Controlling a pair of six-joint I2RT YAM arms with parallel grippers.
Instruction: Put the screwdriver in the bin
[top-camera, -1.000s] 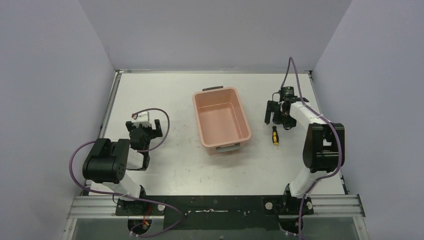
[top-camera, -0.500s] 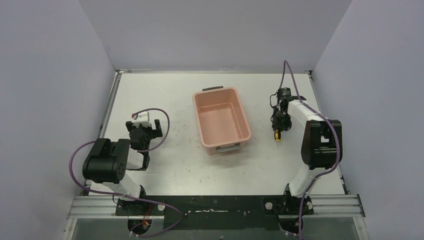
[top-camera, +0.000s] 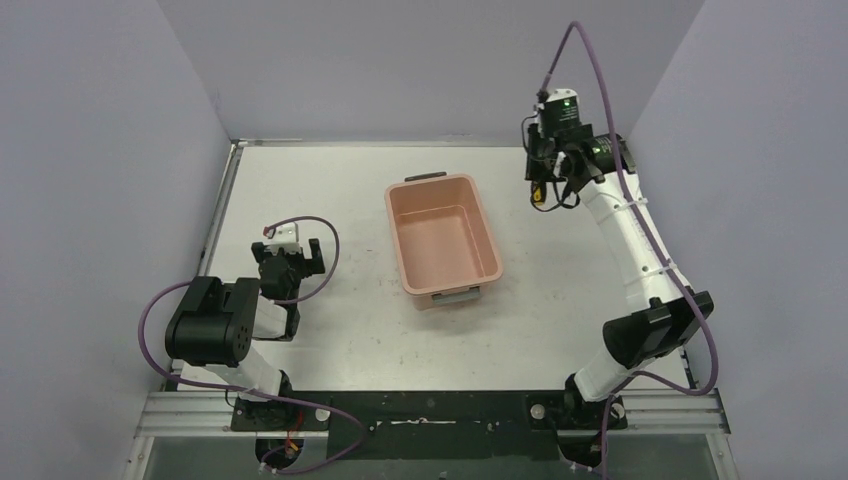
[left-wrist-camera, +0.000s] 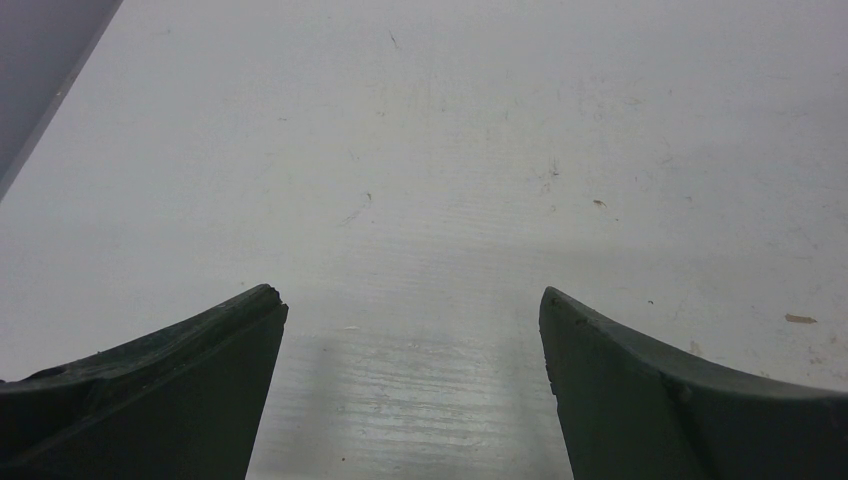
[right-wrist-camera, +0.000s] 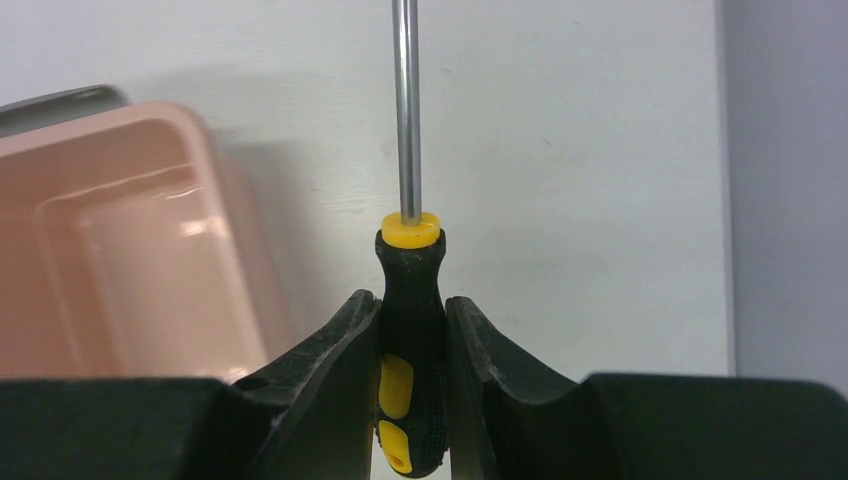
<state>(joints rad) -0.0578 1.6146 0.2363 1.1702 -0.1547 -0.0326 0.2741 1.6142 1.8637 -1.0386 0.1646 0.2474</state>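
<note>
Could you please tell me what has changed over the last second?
The right gripper dropped onto the screwdriver lying to the right of the bin, shut on its handle, and lifted it up and toward the far wall, the arm stretching out. The screwdriver is not yet over the bin. The bin and the open left gripper stayed put.

From above, the screwdriver, right of the bin's far end, is too small to tell shaft from handle, and the right jaws cover most of it. In the right wrist view its shaft runs off the top edge, tip unseen. The jaws hide the handle's flanks, and the bin is cut by the left edge. The left jaws' roots run off the left wrist view's bottom edge.
</note>
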